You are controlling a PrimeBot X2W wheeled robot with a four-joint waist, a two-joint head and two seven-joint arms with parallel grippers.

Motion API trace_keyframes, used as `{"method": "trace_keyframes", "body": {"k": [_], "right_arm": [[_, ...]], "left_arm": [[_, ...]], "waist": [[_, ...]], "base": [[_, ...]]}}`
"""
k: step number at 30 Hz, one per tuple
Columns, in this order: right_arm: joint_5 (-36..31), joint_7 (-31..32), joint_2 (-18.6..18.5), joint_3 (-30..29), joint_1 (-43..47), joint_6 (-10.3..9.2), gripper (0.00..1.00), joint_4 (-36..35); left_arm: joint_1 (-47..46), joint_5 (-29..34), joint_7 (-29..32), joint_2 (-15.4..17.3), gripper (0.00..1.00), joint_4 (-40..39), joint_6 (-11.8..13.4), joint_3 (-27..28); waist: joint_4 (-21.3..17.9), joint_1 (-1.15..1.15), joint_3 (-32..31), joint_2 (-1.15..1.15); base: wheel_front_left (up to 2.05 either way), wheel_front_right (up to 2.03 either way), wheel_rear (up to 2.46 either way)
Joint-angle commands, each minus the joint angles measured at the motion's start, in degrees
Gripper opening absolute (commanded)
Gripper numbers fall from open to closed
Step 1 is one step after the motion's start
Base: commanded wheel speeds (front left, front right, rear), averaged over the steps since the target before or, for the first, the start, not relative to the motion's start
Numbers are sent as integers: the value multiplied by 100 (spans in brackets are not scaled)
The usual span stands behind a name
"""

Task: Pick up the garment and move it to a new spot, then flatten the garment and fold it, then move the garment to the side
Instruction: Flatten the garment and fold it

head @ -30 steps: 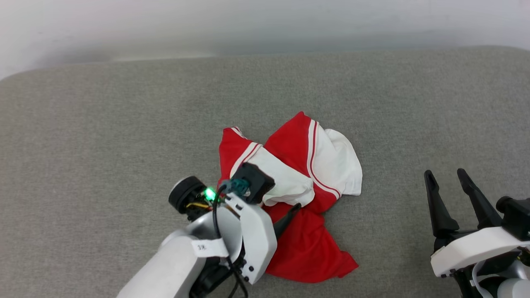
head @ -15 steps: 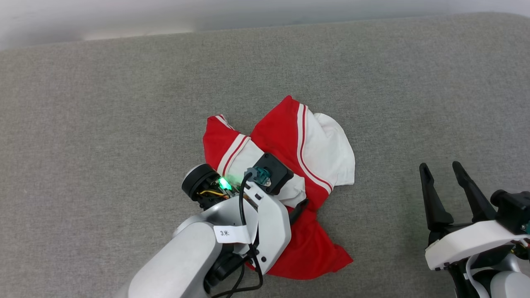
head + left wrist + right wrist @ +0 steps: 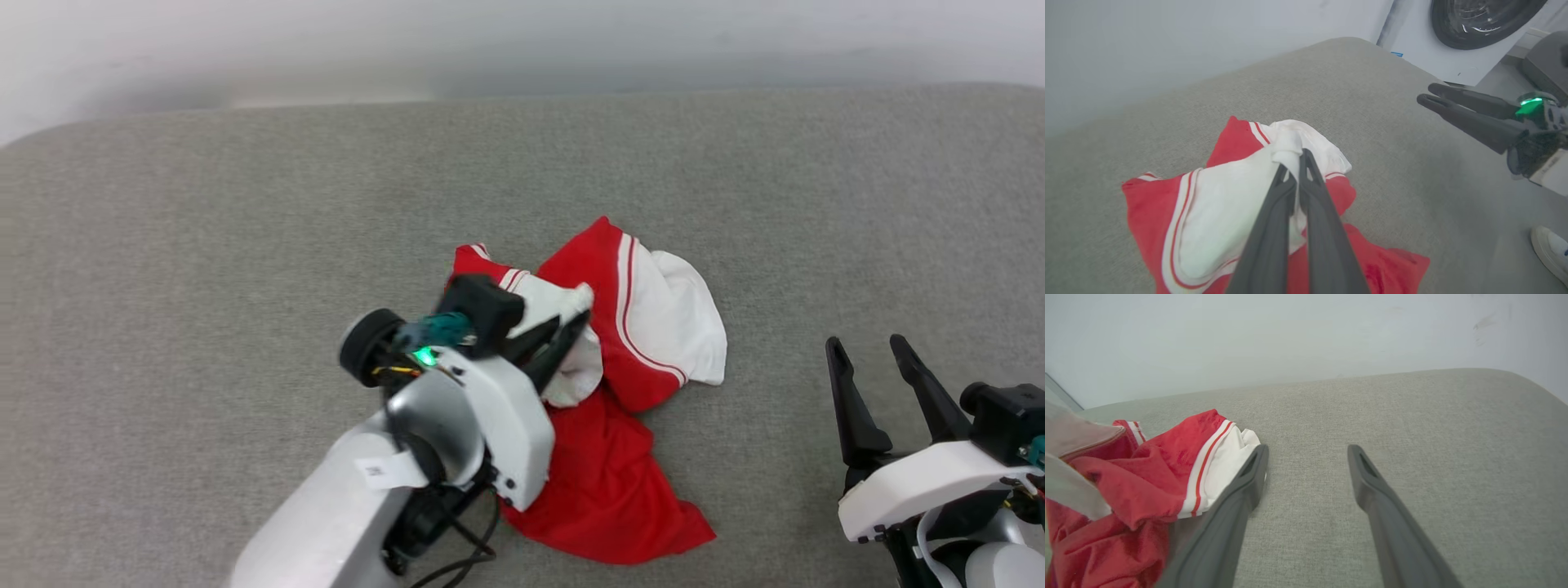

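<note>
One garment (image 3: 608, 465), one shoe (image 3: 1549, 251), two hands (left hand (image 3: 574, 321), right hand (image 3: 865, 343)).

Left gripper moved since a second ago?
Yes: left gripper, shut on a white fold of the garment, has shifted toward the far edge of the grey surface.

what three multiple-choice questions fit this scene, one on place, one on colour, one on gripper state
1. Where does the jersey lie?
A) on the grey upholstered surface
B) in a basket
C) on a wooden shelf

2. What colour is the fold the left gripper pinches?
A) black
B) white
C) yellow

3. How is the right gripper?
A) shut on the jersey
B) shut on nothing
C) open, holding nothing

Answers:
1 A, the crumpled jersey rests on the grey upholstery.
2 B, the closed fingers clamp a white fold in the left wrist view.
3 C, its fingers stand spread with nothing between them.
</note>
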Motion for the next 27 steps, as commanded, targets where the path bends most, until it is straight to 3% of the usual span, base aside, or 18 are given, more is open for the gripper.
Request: {"method": "trace_keyframes", "body": {"k": [1,8,11,14,18,23,25,27], "right_arm": [[5,16,-12,-15,78,-2,100,-14],[-21,112,-22,-20,171,-2,100,-60],[-31,163,-26,-10,153,-2,100,-82],[-63,208,-54,19,108,-2,100,-110],[-84,279,-86,17,47,-2,100,-127],[-132,324,-103,-33,20,-2,100,-120],[-143,338,-100,-27,7,-2,100,-107],[-142,345,-95,-32,-2,-2,100,-91]], "left_arm": [[98,-41,-93,62,0,-65,81,128],[693,-399,-509,679,0,-191,551,1200],[963,-603,-604,965,0,27,641,1631],[1110,-701,-681,1241,0,377,671,1932],[1163,-711,-843,1506,0,1042,519,2102],[953,-607,-1114,1498,0,1813,414,2048],[881,-477,-1253,1478,100,2108,467,1991],[802,-362,-1434,1416,100,2317,467,1923]], "waist": [[131,0,-115,0],[431,0,-239,0],[476,0,-212,0],[473,0,-140,0],[442,0,-5,0],[440,0,104,0],[443,0,120,0],[455,0,109,0]], "base": [[0,0,0],[0,0,0],[0,0,0],[0,0,0],[0,0,0],[0,0,0],[0,0,0],[0,0,0]]}}
